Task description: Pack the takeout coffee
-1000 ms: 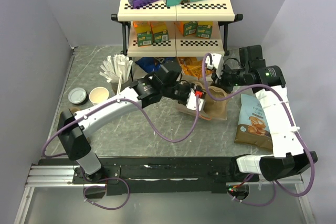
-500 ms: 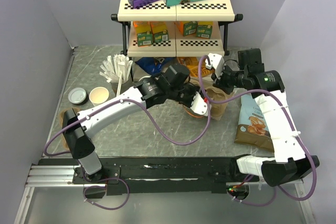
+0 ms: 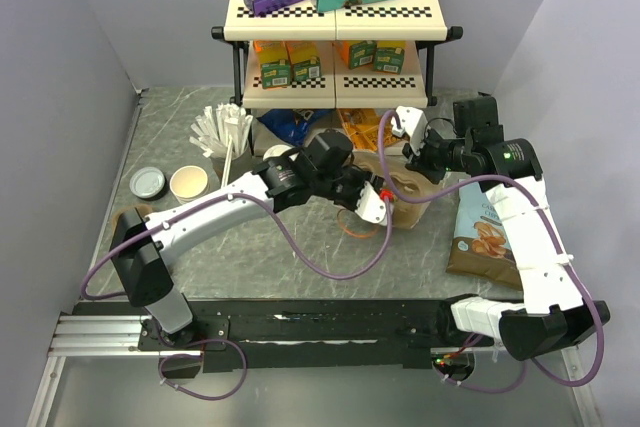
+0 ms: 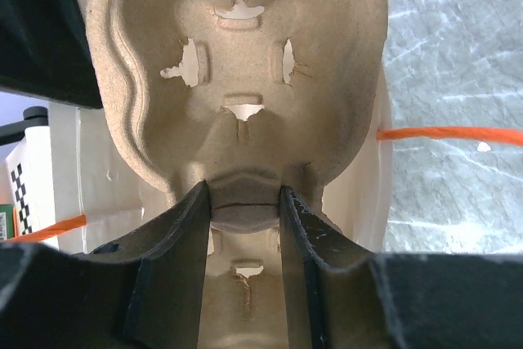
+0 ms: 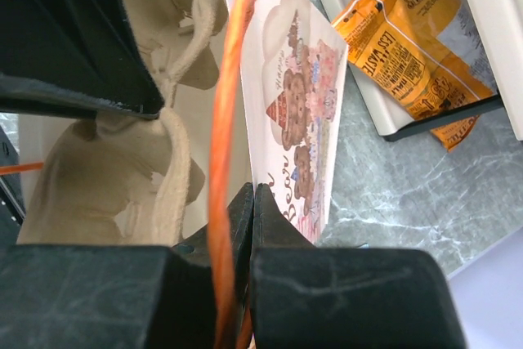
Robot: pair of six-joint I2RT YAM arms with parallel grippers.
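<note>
The left gripper (image 4: 243, 202) is clamped, jaws partly closed, on the middle ridge of a moulded pulp cup carrier (image 4: 237, 55), apparently to feed it into the printed paper bag (image 5: 298, 153). The right gripper (image 5: 252, 202) is pinched tight on the bag's rim beside its orange handle (image 5: 225, 120), likely to hold the mouth open. The takeout coffee (image 3: 188, 182) stands unpacked at overhead-view left, well apart.

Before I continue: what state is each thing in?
Left fingers: clamped on the pulp carrier's middle ridge.
Right fingers: shut on the paper bag's edge.
Pulp carrier: empty, held at the bag's mouth.
Paper bag: mouth held open.
Takeout coffee: upright, no lid on.
Lid: flat beside the cup.
</note>
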